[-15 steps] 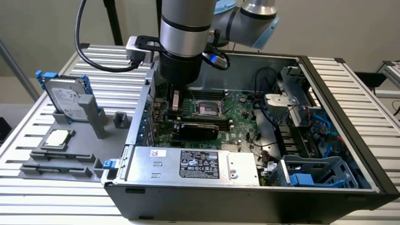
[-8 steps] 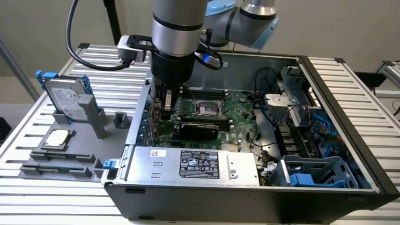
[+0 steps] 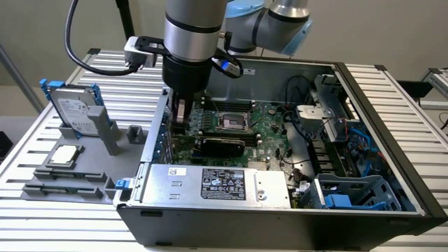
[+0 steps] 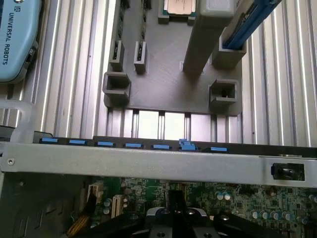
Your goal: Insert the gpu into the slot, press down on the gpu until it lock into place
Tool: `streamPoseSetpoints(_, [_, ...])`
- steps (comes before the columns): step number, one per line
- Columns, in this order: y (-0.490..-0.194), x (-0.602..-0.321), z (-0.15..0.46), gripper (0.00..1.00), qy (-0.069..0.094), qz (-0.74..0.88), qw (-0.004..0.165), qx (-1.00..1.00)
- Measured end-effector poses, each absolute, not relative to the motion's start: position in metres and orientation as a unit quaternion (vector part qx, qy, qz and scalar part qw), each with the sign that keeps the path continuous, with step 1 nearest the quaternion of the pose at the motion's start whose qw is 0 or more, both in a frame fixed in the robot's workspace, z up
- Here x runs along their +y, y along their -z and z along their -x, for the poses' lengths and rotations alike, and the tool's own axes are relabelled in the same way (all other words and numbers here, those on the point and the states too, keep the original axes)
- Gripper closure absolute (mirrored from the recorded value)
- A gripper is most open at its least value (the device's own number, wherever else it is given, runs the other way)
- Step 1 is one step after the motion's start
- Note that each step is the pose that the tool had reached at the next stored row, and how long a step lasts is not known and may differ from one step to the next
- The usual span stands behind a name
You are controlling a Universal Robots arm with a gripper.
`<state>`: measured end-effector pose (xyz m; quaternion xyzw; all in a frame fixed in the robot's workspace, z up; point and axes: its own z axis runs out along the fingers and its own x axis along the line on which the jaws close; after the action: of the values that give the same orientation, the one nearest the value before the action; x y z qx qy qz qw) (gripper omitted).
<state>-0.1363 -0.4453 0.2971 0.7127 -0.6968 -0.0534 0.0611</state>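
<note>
My pincer hangs inside the open computer case, at the end of the case toward the exterior view's left, just inside its rear wall and above the green motherboard. Its fingers are shut, and they have hold of nothing; in the wrist view the pincer shows as dark metal low over the board, with the case's grey metal rail and a row of small blue tabs just beyond it. The gpu stands upright and black on the motherboard, near the middle of the case, between the processor socket and the silver labelled power-supply box; it sits just beside my pincer, toward the exterior view's right of it. The slot is hidden from me, so I cannot tell how the card sits in it. Outside the case, on the ribbed worktop, a grey fixture plate carries a hard drive standing upright and a loose processor chip.
</note>
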Motion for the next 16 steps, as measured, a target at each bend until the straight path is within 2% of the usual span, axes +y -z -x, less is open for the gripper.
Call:
streamPoseSetpoints(6, [-0.2995,-0.4453,0.1363,0.89,0.059,-0.712,0.070,-0.697])
streamPoseSetpoints(16, [-0.2996,-0.4441,0.1362,0.89,0.060,-0.702,0.071,-0.706])
